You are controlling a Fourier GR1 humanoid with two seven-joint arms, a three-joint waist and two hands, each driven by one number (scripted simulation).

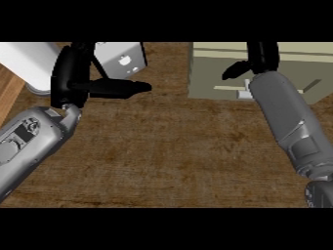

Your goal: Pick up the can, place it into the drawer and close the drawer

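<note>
The brown table (pixel 169 146) fills most of what I see, its worn top running under both my forearms. At the far right stands the pale olive drawer (pixel 219 73), its top face turned up to me, with a small light handle on the near side. At the far left a white block (pixel 25 63) sits on the table's edge, and just beside it a grey box (pixel 122 57) lies behind my left hand.

My left hand (pixel 75 80) stands upright near the upper left, fingers straight and relaxed, thumb jutting right, grasping nothing. My right hand (pixel 259 61) hangs over the drawer; its thumb sticks out left, but whether its fingers are curled I cannot tell.

The can I cannot see anywhere.
</note>
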